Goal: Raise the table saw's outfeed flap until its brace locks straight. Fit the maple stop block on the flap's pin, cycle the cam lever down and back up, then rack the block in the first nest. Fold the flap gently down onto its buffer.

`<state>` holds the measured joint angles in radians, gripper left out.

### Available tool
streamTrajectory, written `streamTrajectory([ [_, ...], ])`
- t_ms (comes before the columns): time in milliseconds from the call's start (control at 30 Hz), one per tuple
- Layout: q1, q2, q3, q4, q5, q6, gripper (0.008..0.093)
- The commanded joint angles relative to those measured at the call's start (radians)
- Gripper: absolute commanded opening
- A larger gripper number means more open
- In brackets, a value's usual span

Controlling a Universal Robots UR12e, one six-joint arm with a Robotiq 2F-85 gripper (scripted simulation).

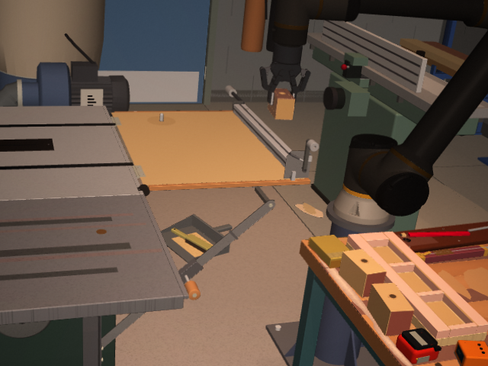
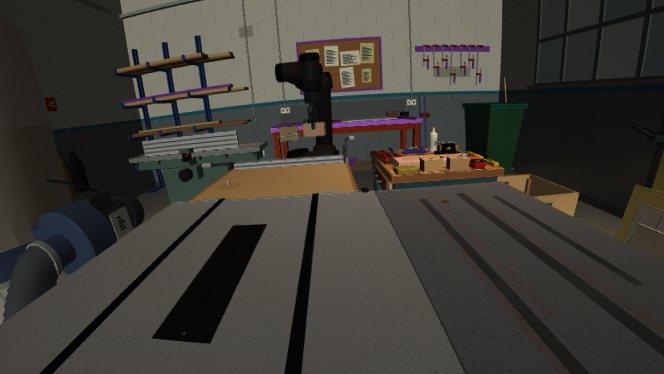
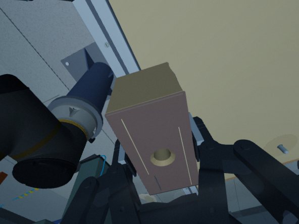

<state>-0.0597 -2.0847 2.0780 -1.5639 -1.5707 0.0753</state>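
The maple stop block [image 1: 284, 104] hangs in my gripper [image 1: 283, 94], which is closed on it. I hold it in the air just past the far edge of the raised outfeed flap [image 1: 201, 147], above the rail [image 1: 262, 132] at that edge. The wrist camera shows the block's bored hole [image 3: 162, 156] facing me. The flap lies level with the saw table [image 1: 59, 197]. Its pin [image 1: 161, 117] stands near the far left corner. The cam lever [image 1: 309, 153] stands up at the rail's near end. The brace [image 1: 232, 236] slopes down below the flap.
The pink nest rack [image 1: 418, 275] sits on the bench at right, with two more blocks [image 1: 376, 287] beside it. A tape measure [image 1: 418, 346] lies near the bench's edge. A green jointer [image 1: 362, 114] stands right of the flap. My arm's base [image 1: 362, 205] rises between them.
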Motion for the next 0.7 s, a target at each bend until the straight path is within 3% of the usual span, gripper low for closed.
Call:
streamTrajectory([
  [0, 0.001, 0.0, -0.002, -0.001, 0.0, 0.0, 0.008],
  [300, -0.049, 0.014, -0.009, -0.008, 0.0, -0.056, 0.008],
  [467, -0.152, 0.059, -0.031, -0.03, 0.0, -0.178, 0.008],
  [667, -0.3, 0.167, -0.094, -0.075, 0.0, -0.359, 0.008],
])
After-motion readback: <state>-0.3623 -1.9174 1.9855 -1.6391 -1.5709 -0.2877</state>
